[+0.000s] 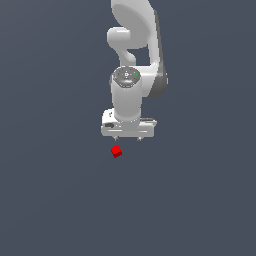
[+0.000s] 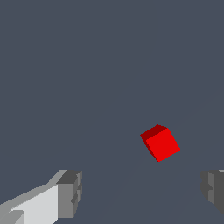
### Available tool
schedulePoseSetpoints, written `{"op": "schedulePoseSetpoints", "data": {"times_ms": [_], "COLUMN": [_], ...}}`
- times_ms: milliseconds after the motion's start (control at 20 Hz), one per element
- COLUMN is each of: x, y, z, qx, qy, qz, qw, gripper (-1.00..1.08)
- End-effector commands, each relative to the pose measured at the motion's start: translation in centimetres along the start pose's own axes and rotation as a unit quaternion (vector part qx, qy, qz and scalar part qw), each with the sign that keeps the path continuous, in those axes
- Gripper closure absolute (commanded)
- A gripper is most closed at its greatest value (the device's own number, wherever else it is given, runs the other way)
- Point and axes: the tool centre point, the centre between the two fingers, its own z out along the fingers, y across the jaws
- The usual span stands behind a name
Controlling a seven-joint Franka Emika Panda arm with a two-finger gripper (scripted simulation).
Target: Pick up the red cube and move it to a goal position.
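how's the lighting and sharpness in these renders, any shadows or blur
Exterior view: flat, even light, no cast shadows, the red cube crisp though tiny. Wrist view: the cube is sharp, its faces shaded differently; the open tool is cropped at the frame edge; no glare or blur.

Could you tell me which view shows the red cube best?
The wrist view: the red cube fills more of the picture, showing three faces, ahead of the open jaws. The exterior view shows it only as a tiny red speck below the gripper.
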Motion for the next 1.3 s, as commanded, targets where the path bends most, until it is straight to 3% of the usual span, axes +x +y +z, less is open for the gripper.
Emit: {"op": "schedulePoseSetpoints", "data": {"times_ms": [0, 750, 1250], "x": [0.0, -0.6, -0.9], "y": [0.0, 1.5, 4.0], "z": [0.0, 3.3, 8.7], "qx": [0.0, -0.001, -0.004], "qy": [0.0, 0.001, 0.003], "qz": [0.0, -0.067, -0.177], "qw": [1.0, 0.9977, 0.9842], "gripper": [-0.92, -0.92, -0.92]}}
